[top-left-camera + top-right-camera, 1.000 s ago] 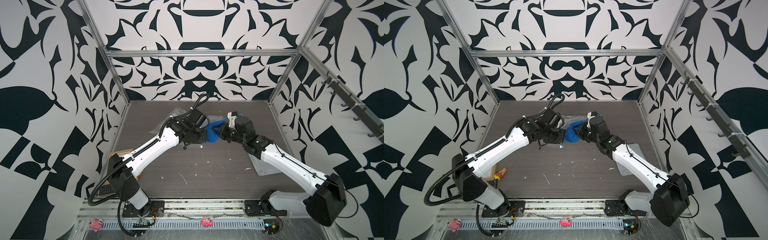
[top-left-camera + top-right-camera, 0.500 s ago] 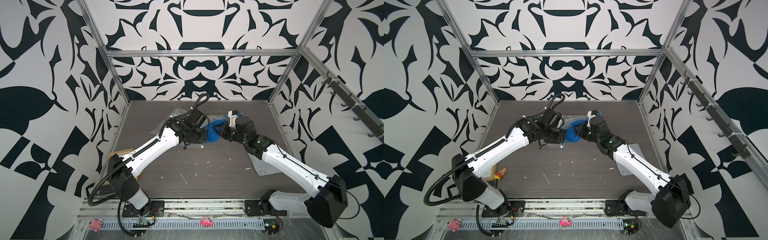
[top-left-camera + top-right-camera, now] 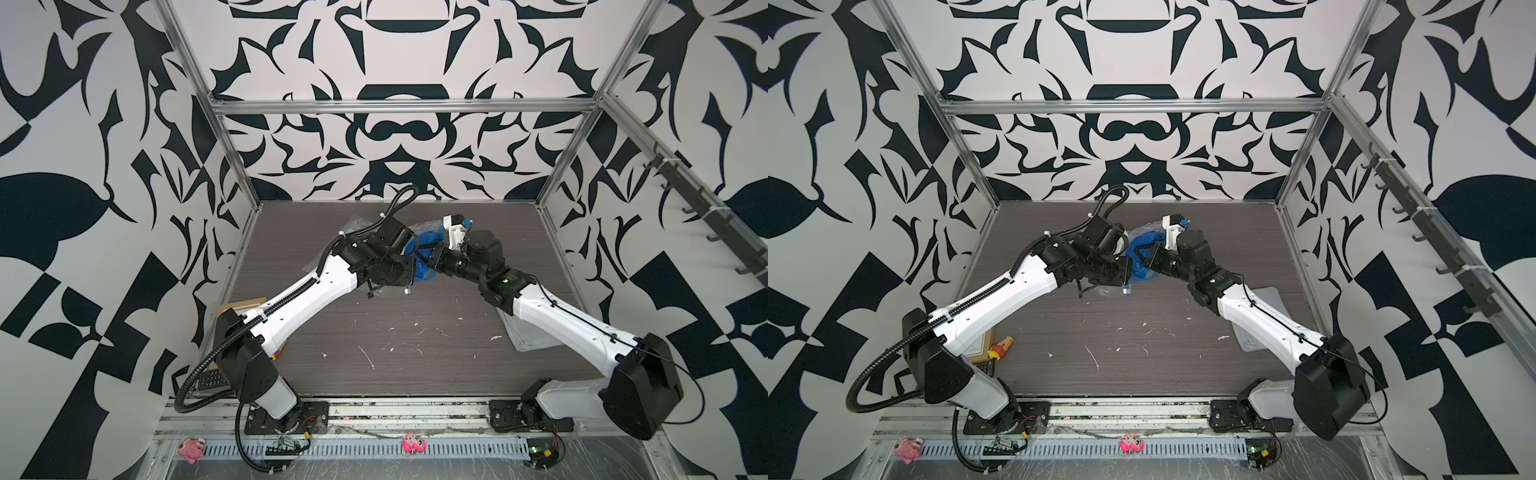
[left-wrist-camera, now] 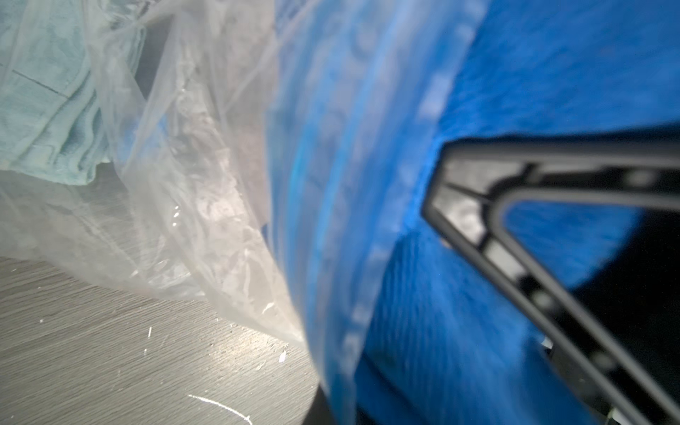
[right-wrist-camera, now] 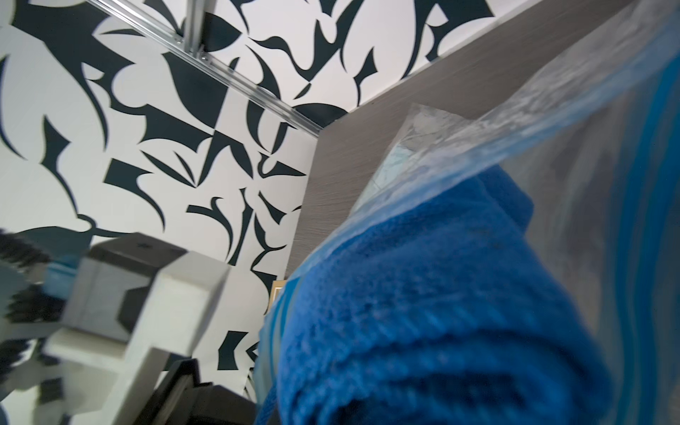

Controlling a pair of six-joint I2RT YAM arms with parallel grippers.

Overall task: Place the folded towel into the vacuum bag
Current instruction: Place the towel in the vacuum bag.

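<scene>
End effectors clamped, left [image 3: 409, 270] on bag [image 4: 191, 184], right [image 3: 1144, 259] on towel [image 5: 423, 294], scuffed table [image 3: 395, 353], patterned walls [image 3: 395, 137]

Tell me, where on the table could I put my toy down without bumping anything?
The widest bare patch is the front middle of the table, between the left arm and right arm. The far right corner is free too. Crowded: the middle, where blue towel and vacuum bag meet; grey cloth under the right arm; cardboard beside the left.

The towel [image 5: 423, 294] sits at the mouth of the vacuum bag [image 4: 191, 206], mid-rear on the table [image 3: 395, 332].
</scene>
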